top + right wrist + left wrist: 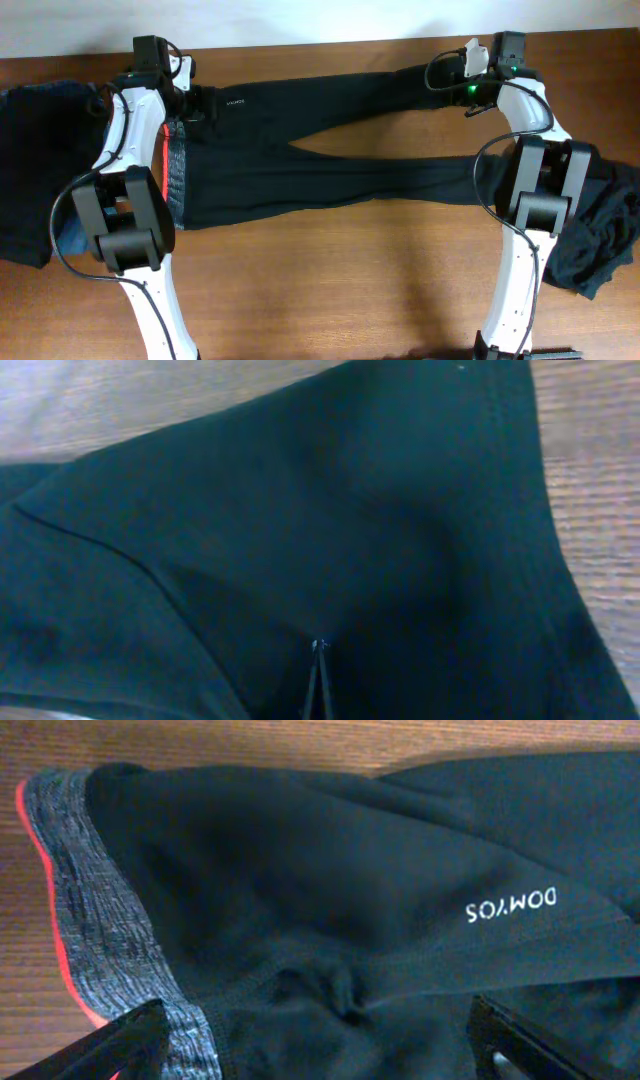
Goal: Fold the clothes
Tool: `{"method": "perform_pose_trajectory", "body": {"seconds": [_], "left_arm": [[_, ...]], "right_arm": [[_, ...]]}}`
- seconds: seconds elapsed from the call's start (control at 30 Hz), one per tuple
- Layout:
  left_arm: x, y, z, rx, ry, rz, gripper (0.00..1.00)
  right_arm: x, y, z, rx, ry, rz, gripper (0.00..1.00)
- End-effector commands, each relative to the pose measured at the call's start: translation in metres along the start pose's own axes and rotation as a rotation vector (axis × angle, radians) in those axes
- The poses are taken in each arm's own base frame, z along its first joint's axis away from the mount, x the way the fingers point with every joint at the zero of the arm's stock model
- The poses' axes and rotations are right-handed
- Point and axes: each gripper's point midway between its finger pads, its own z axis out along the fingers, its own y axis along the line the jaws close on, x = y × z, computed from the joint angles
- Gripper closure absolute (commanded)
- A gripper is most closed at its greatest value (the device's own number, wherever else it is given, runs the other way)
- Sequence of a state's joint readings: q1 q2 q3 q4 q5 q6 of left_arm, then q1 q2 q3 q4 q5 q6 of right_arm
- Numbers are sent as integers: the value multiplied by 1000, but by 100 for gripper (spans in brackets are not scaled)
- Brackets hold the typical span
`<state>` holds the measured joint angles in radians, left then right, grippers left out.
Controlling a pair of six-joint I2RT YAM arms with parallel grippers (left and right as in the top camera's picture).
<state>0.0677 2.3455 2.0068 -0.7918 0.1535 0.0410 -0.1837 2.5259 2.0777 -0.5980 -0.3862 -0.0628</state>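
Cloth like these black trousers (330, 140) is soft, light and limp. Our right gripper (320, 680) pinches the far leg (400, 85), and our left gripper (325, 1045) gapes wide at the grey waistband (95, 910).

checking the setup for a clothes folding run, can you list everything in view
black trousers: one, black with a grey, red-edged waistband, spread across the table
left clothes pile: one, black and blue denim, table's left edge
right clothes pile: one, dark, table's right edge
table: one, brown wood, under everything
left end effector: one, black, open over the trousers' waist
right end effector: one, black, shut on a trouser leg's far end
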Motion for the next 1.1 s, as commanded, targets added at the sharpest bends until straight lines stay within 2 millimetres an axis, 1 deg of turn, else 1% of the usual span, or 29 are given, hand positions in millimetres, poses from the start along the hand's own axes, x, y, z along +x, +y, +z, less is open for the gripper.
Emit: {"method": "perform_pose_trajectory", "body": {"seconds": [0.0,0.2,0.27,0.4,0.47,0.6,0.73,0.8,0.83,0.87,0.9,0.93,0.97,1.0,1.07], "left_arm": [[2,-4,0,16,9,-6,5],[7,-4,0,17,29,-9,5],[9,-4,0,17,40,-11,5],[13,-4,-1,18,57,-13,5],[14,-5,-1,18,60,-14,5],[16,-5,-1,18,69,-15,5],[17,-5,-1,19,72,-16,5],[17,-5,-1,18,71,-16,5],[15,-4,-1,18,64,-14,5],[14,-4,-1,18,60,-13,5],[13,-4,0,18,54,-13,5],[9,-4,0,17,41,-11,5],[8,-4,0,17,35,-10,5],[6,-4,0,17,26,-8,5],[2,-4,0,16,11,-5,5]], "right_arm": [[11,-8,6,62,44,10,96],[38,-26,1,152,150,47,96],[49,-30,-3,155,192,70,96],[64,-42,-12,162,246,116,96],[72,-52,-18,170,269,161,96],[87,-78,-34,190,301,265,96],[90,-97,-43,195,294,307,96],[88,-97,-43,188,284,307,96],[82,-92,-43,163,267,294,96],[78,-90,-43,151,258,286,90],[73,-87,-44,139,246,281,80],[62,-82,-48,126,226,272,64],[58,-80,-51,120,217,269,58],[48,-76,-58,112,201,263,46],[38,-73,-67,108,189,259,37]]}}
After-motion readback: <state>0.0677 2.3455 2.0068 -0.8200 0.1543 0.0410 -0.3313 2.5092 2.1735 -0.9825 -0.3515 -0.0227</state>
